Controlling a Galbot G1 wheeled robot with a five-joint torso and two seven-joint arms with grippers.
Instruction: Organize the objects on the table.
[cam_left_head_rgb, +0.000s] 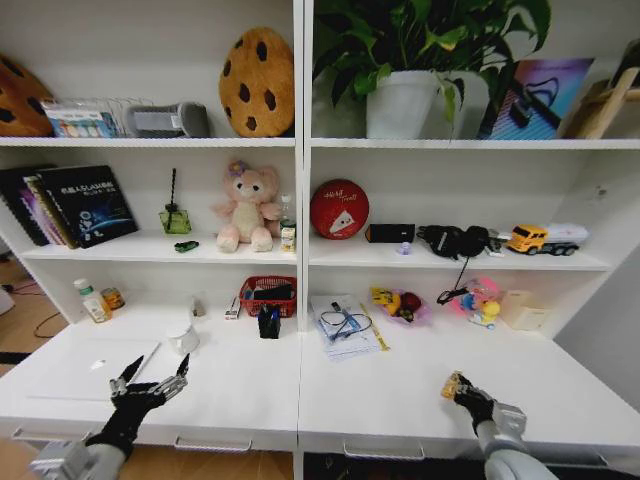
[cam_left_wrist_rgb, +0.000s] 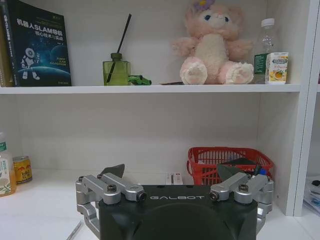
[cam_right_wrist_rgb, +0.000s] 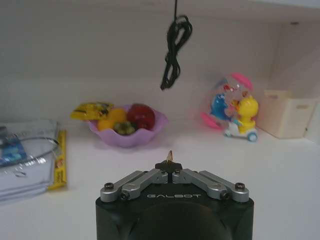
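Scattered objects lay across the long white desk (cam_left_head_rgb: 400, 390) beneath the shelves. On its left part sat a thin silver laptop (cam_left_head_rgb: 95, 368), closed and flat, with a white cup-like item (cam_left_head_rgb: 183, 338) just beyond its far corner. Against the back wall at the far left stood a green-capped bottle (cam_left_head_rgb: 94, 301) and a small jar (cam_left_head_rgb: 113, 298) beside it. Near the centre divider, a red basket (cam_left_head_rgb: 269, 294) held dark items, and a dark pen holder (cam_left_head_rgb: 269, 321) stood in front of it. To the right of the divider lay a stack of papers with a coiled cable (cam_left_head_rgb: 345, 326) on top, then a purple bowl of toy fruit (cam_left_head_rgb: 400, 304), a colourful round toy with a yellow duck (cam_left_head_rgb: 477, 302), and a cream box (cam_left_head_rgb: 523, 310).

The left gripper (cam_left_head_rgb: 152, 380) hovered over the desk's front edge just right of the laptop, its fingers spread wide apart and holding nothing; the left wrist view showed both fingertips (cam_left_wrist_rgb: 114, 170) well separated. The right gripper (cam_left_head_rgb: 456, 386) was low over the right part of the desk, fingers pressed together, with a small yellowish piece (cam_right_wrist_rgb: 169, 155) showing at their tips; what it was could not be told.

On the shelf above sat a pink plush bear (cam_left_head_rgb: 246, 208).
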